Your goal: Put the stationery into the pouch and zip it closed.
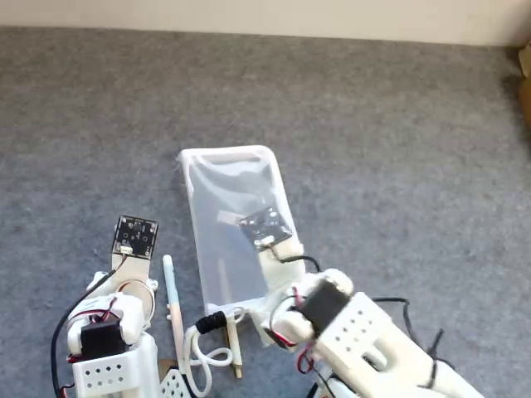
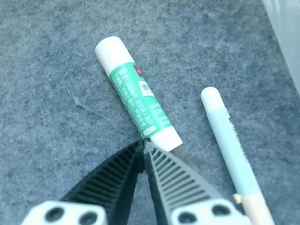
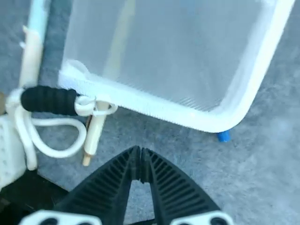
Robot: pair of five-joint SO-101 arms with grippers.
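A translucent white pouch lies in the middle of the grey carpet, its zip edge toward the arms. A black pull on a white cord hangs at that edge's corner. A pale long shape shows faintly through the pouch wall. My left gripper is shut and empty, its tips touching the end of a green-and-white glue stick. A light blue pen lies beside it, between the glue stick and the pouch. My right gripper is shut and empty, just short of the zip edge.
A wooden pencil lies under the cord at the pouch corner. A small blue tip pokes out from under the pouch's other near corner. Bare carpet spreads to the right and behind the pouch.
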